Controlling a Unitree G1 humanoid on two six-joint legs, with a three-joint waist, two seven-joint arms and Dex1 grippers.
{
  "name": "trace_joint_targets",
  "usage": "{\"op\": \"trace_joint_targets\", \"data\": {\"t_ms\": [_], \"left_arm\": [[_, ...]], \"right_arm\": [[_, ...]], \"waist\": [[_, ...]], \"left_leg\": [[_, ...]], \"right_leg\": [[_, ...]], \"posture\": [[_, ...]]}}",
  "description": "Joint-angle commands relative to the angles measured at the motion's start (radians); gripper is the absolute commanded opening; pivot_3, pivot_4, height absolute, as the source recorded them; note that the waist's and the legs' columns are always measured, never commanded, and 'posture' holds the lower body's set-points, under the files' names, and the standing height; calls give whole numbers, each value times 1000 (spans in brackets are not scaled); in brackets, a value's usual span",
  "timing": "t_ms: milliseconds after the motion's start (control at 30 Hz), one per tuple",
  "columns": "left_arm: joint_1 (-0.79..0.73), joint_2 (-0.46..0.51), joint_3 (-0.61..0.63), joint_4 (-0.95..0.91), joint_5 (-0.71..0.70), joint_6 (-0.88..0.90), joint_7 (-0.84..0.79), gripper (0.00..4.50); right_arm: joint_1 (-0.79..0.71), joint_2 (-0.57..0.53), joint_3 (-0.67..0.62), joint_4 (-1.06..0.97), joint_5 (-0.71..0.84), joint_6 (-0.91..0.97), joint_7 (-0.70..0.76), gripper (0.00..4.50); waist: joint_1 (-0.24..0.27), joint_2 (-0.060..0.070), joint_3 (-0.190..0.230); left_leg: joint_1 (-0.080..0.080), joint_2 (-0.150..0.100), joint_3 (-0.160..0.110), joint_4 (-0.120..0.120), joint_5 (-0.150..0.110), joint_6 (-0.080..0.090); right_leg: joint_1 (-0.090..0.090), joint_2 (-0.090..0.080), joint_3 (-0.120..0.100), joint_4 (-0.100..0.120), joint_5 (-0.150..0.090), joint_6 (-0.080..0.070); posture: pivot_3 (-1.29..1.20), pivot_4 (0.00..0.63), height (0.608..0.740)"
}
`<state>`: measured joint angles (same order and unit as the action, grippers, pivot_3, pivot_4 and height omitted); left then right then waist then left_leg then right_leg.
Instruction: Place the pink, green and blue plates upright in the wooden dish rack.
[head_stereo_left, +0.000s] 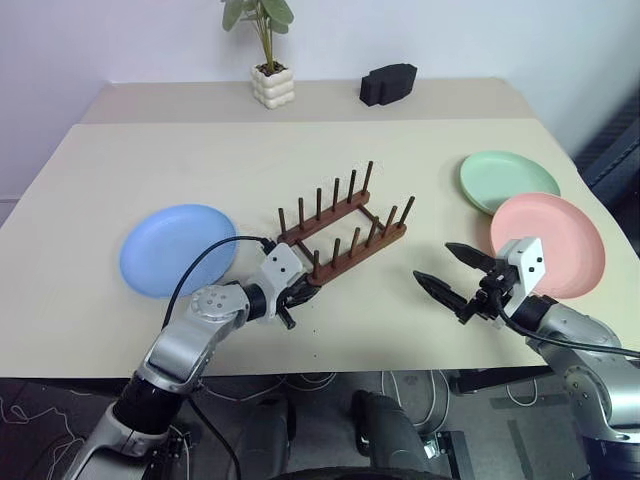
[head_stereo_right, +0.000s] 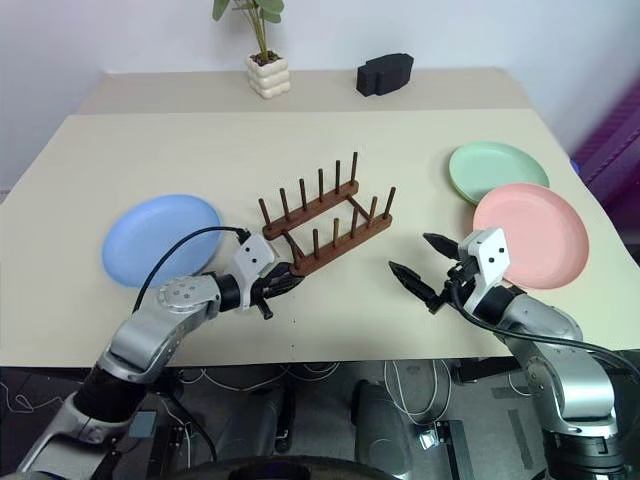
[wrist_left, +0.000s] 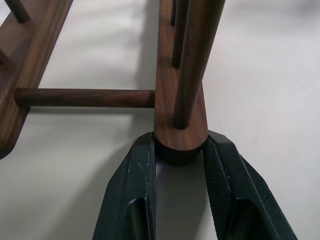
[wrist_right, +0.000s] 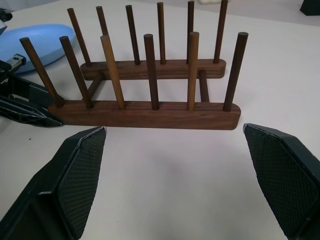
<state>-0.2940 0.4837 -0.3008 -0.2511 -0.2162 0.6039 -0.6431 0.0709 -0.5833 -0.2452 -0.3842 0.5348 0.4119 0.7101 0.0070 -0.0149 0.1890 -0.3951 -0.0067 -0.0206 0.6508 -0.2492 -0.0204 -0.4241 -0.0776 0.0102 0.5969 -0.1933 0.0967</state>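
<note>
Left wrist view shows you the left gripper (wrist_left: 180, 160) pinching the near rail end of the wooden dish rack (head_stereo_left: 340, 230) at mid-table, while your right gripper (head_stereo_left: 452, 275) hangs spread wide near the pink plate (head_stereo_left: 560, 240).

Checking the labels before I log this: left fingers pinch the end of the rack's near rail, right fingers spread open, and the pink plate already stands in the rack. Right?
Not quite. The pink plate lies flat on the table beside the green plate, as the left eye view shows; the rack holds no plates. The rest stands.
</note>
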Motion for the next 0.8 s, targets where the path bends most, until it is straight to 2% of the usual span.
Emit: {"op": "trace_joint_targets", "data": {"t_ms": [33,133,367,567,800], "left_arm": [[-60,30,-7,76,8,-105,-115,751],[-171,56,-3,215,-18,-256,-317,751],[-351,62,-45,532,35,-477,-596,751],[-445,0,-49,739,90,-614,-645,751],[-482,-63,-39,848,122,-667,-659,751]], "right_arm": [[29,0,-13,-21,-8,-25,0,4500],[87,-19,-1,-30,-39,-31,11,4500],[169,4,-9,-75,-48,-50,-4,4500],[209,28,-15,-97,-59,-79,-38,4500],[230,31,-15,-107,-63,-95,-55,4500]], "waist": [[5,0,0],[9,0,0],[4,0,0],[5,0,0],[6,-1,1]], "left_leg": [[0,0,0,0,0,0],[-1,0,-1,1,0,0],[-3,-1,1,0,0,1],[-4,-1,0,1,-1,1],[-6,-1,0,3,-1,1]], "right_leg": [[0,0,0,0,0,0],[0,0,-1,0,0,0],[-2,-1,0,0,2,-4],[-3,0,0,-1,2,-3],[-3,0,-1,-1,2,-3]], "posture": [[0,150,736],[0,150,736],[0,150,736],[0,150,736],[0,150,736]]}}
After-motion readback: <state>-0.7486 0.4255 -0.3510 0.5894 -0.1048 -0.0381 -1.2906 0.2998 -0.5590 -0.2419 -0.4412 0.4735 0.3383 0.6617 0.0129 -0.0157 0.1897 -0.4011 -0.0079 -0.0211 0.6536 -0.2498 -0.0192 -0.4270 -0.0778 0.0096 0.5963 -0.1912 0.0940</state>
